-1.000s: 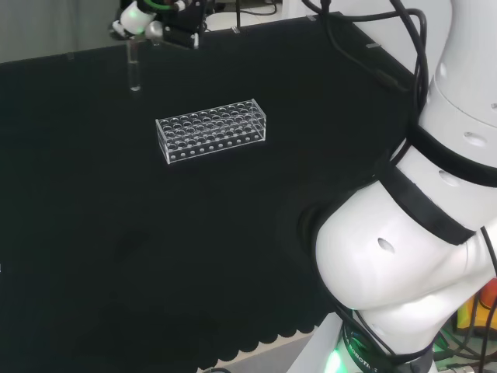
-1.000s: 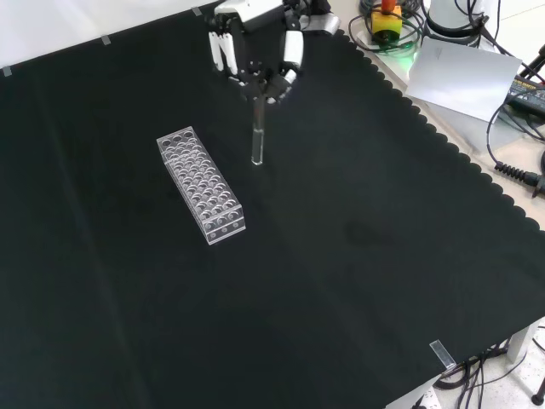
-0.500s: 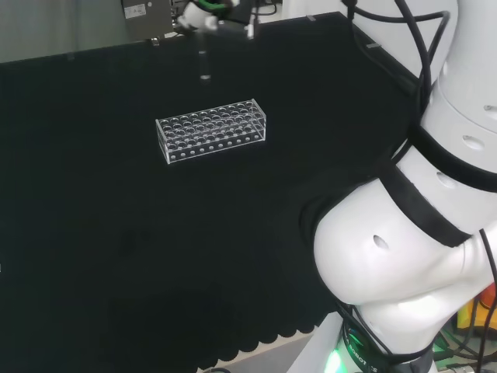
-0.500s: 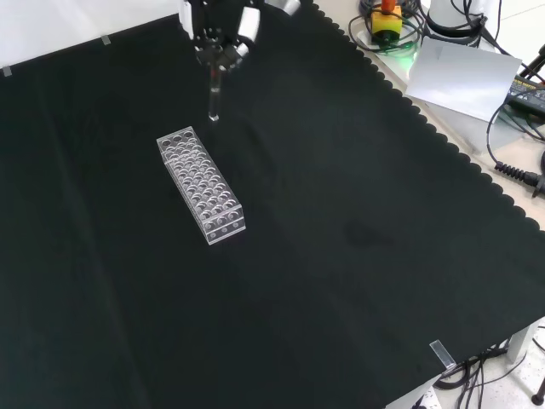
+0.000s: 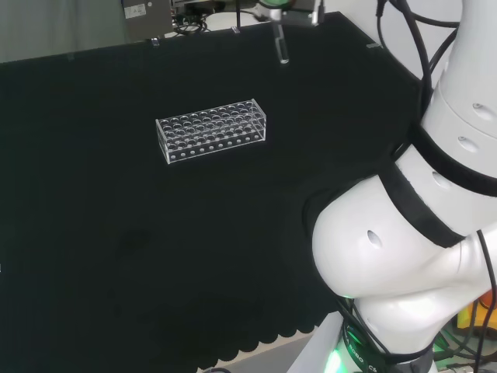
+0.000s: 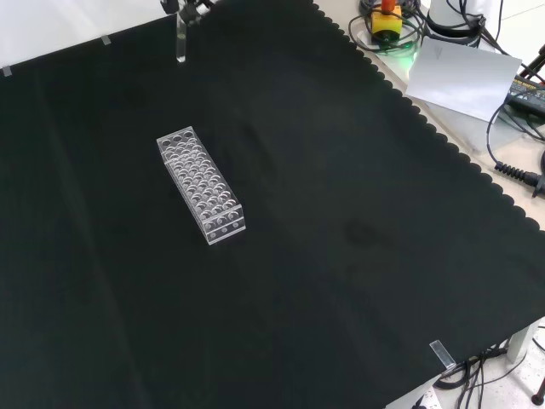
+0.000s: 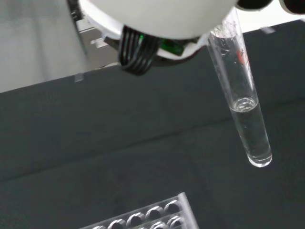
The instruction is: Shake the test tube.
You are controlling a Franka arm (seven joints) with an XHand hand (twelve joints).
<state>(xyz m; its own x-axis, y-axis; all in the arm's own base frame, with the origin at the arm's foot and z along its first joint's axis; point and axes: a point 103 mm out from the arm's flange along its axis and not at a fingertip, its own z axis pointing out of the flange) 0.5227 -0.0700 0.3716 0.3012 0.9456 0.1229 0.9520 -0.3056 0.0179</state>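
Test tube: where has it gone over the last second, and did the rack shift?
The test tube, hanging from the hand, swung steadily rightward in the head view, leftward and up toward the cloth's far edge in the front view. It is held throughout. The rack stayed put.

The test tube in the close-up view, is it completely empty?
No, the test tube holds clear liquid in its lower part, with the liquid's surface showing as a ring partway up.

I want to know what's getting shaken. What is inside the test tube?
A clear liquid fills the lower part of the test tube; above it the tube looks empty. Its top end is covered by the hand, so the opening is hidden.
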